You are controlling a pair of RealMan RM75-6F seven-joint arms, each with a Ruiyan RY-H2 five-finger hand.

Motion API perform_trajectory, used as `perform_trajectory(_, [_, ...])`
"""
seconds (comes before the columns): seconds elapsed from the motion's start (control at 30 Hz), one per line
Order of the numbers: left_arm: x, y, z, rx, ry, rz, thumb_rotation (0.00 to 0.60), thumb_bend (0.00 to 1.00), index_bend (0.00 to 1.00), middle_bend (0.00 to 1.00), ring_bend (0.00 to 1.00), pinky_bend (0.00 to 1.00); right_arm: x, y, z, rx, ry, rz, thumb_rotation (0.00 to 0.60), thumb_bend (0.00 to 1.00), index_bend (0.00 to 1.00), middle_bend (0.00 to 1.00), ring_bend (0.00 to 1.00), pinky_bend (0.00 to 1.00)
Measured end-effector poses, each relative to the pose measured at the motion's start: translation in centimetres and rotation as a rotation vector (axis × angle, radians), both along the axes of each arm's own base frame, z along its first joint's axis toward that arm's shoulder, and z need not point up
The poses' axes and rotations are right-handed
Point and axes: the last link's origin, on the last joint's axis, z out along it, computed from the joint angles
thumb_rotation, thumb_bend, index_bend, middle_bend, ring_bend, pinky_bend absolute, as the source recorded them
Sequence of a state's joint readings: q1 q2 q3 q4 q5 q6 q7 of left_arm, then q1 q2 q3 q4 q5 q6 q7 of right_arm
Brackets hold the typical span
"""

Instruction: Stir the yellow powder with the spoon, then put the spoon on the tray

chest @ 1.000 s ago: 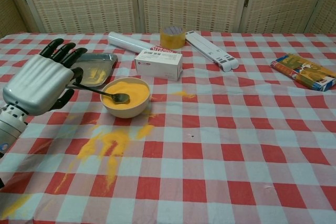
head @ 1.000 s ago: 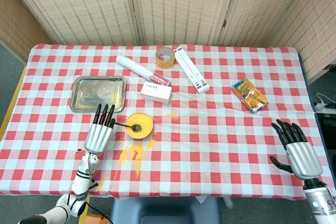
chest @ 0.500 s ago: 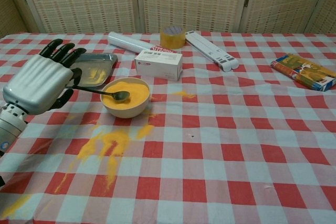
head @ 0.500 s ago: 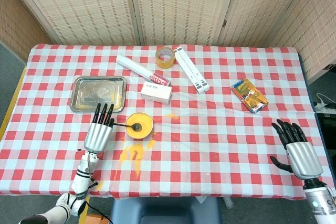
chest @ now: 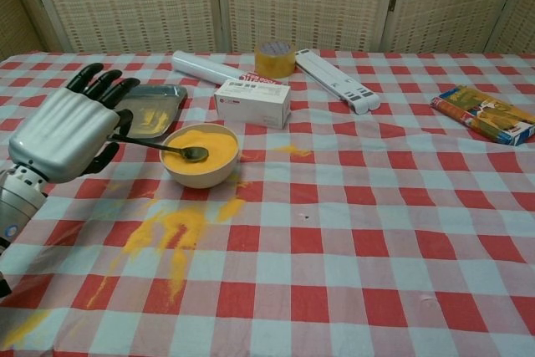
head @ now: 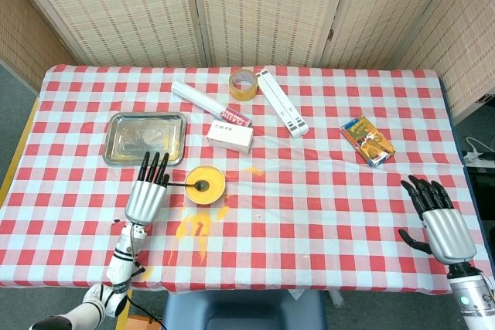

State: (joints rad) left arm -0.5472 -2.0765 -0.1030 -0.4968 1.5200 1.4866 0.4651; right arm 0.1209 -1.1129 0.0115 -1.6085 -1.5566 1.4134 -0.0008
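Woven screens behind; bench [head: 325,191] under a red-and-white checked cloth.

Left hand [chest: 67,133]: fingers [chest: 94,81] extended and pointing to 12 o'clock, thumb tucked under against the spoon handle. The spoon looks pinched there, though the contact itself is hidden behind the palm. Over the last second the hand has shifted slightly toward 3 o'clock in the chest view, barely at all in the head view.

Spoon [chest: 171,150]: handle runs from the left hand toward 3 o'clock, bowl resting on the powder. Its bowl has scarcely moved in the last second.

Yellow powder [chest: 209,146]: fills a cream bowl [chest: 199,175] at the hand's 3 o'clock. More powder lies spilled on the cloth [chest: 171,232] at the bowl's 6 o'clock, with a small patch [chest: 288,150] at its 3 o'clock.

Tray [head: 145,137]: metal, at the bowl's 11 o'clock, just beyond the left fingertips, dusted yellow, carrying no spoon.

Right hand [head: 439,222]: seen only from the head camera, fingers spread and holding nothing, at the bench's 4 o'clock edge, well apart from the work and almost unmoved.

Assessment: with so little change, the stirring is probably slow or pausing. Transfer of the spoon to the tray is not yet begun.
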Motion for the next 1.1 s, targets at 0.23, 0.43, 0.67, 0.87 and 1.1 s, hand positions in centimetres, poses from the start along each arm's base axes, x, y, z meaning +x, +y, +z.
perform_trajectory(0.23, [0.11,-0.02,0.01,0.001,-0.004,-0.008,0.600,0.46,0.49,0.07,0.00,0.00,-0.04,0.02,0.06,0.000,-0.002,0.000,0.600,0.18,0.00,0.00,0.00,0.00])
perform_trajectory(0.43, [0.31,-0.21,0.08,0.006,-0.009,-0.022,0.600,0.46,0.48,0.07,0.00,0.00,0.00,0.04,0.04,0.002,-0.002,0.001,0.600,0.18,0.00,0.00,0.00,0.00])
perform_trajectory(0.67, [0.33,-0.20,0.09,0.003,-0.010,-0.018,0.600,0.46,0.49,0.07,0.00,0.00,0.00,0.07,0.12,-0.002,-0.002,0.001,0.600,0.18,0.00,0.00,0.00,0.00])
perform_trajectory(0.87, [0.44,-0.27,0.16,0.005,-0.014,-0.024,0.600,0.46,0.49,0.07,0.00,0.00,-0.02,0.04,0.10,-0.001,-0.001,0.000,0.600,0.17,0.00,0.00,0.00,0.00])
perform_trajectory(1.1, [0.49,-0.25,0.20,0.007,-0.018,-0.025,0.600,0.46,0.51,0.08,0.00,0.00,0.03,0.10,0.09,0.001,-0.001,0.001,0.600,0.18,0.00,0.00,0.00,0.00])
